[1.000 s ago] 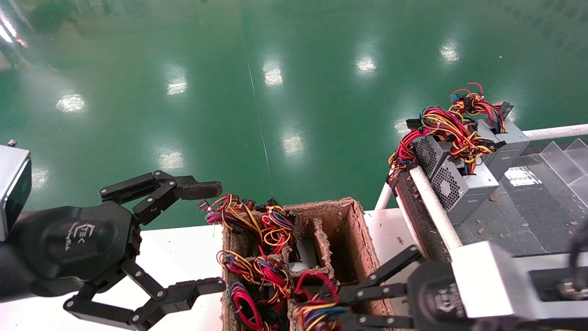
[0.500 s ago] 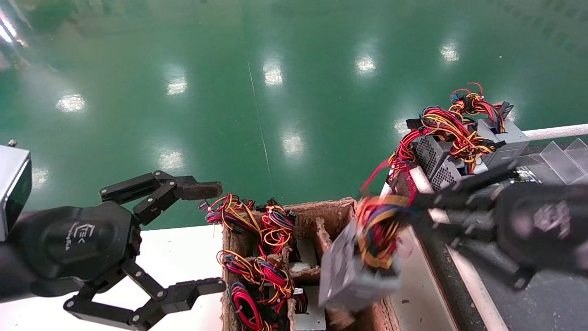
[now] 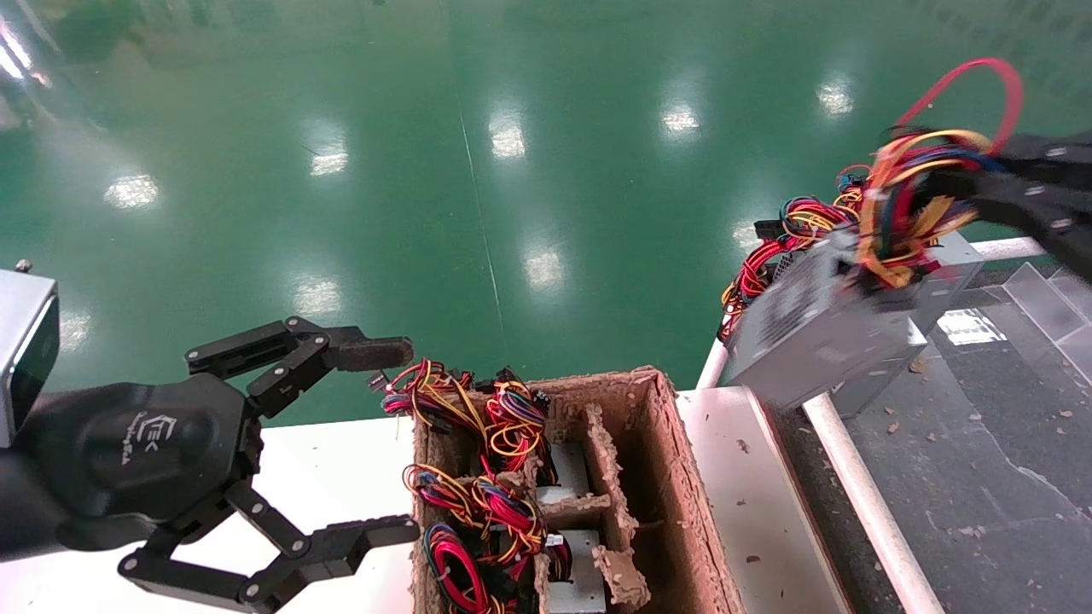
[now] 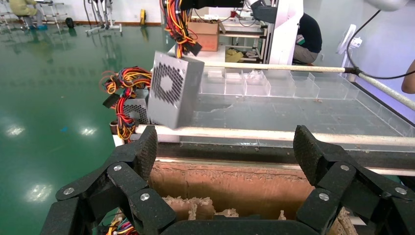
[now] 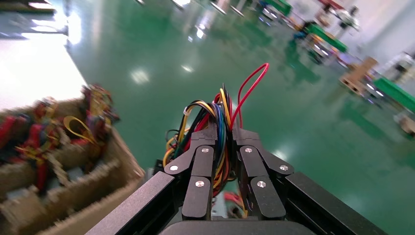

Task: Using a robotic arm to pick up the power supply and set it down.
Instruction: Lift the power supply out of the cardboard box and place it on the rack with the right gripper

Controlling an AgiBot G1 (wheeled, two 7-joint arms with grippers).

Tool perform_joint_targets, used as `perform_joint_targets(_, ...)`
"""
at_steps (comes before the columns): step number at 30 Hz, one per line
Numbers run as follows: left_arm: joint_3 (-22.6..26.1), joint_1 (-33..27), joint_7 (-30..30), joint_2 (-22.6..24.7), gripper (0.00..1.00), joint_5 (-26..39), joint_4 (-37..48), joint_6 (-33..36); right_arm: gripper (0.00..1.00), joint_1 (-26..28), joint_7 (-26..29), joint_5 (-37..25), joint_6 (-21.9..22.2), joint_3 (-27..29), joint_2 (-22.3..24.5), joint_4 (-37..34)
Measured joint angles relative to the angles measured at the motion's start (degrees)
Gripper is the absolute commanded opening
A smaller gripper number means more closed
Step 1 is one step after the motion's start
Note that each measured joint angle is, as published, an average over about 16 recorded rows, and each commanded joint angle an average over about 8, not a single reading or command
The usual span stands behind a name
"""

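The right pincer [image 5: 224, 147] was clenched on the wires [image 3: 904, 200] of the supply [image 3: 810, 328], which hung in the air over the rail [image 3: 862, 495], right of the box [image 3: 674, 486]. The left pincer [image 3: 388, 439] was spread wide beside the box.

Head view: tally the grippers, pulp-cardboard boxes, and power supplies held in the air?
Black linked-bar grippers: 2 (left gripper, right gripper)
Brown pulp-cardboard divided box: 1
Grey sheet-metal power supply hanging by its wires: 1
Total: 4
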Motion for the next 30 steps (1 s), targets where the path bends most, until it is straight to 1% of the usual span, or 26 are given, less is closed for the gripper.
perform_joint_targets(4,0.00,0.00,0.00,0.00,1.00,0.00,0.00,0.00,0.00,-3.81,-0.69,1.48,1.98,1.84,2.91,-0.79)
perform_joint_targets(9,0.00,0.00,0.00,0.00,1.00,0.00,0.00,0.00,0.00,-8.45,-1.88,4.04,2.36,3.80,5.71,-2.54)
perform_joint_targets(13,0.00,0.00,0.00,0.00,1.00,0.00,0.00,0.00,0.00,-11.81,-3.21,6.23,1.51,5.19,7.20,-4.38)
perform_joint_targets(19,0.01,0.00,0.00,0.00,1.00,0.00,0.00,0.00,0.00,-16.20,-5.64,8.84,-1.00,6.90,8.71,-7.35)
perform_joint_targets(25,0.01,0.00,0.00,0.00,1.00,-0.01,0.00,0.00,0.00,-20.00,-8.08,9.78,-3.00,7.98,9.70,-10.66)
perform_joint_targets(30,0.01,0.00,0.00,0.00,1.00,-0.01,0.00,0.00,0.00,-22.71,-9.89,9.79,-3.58,8.70,10.17,-13.47)
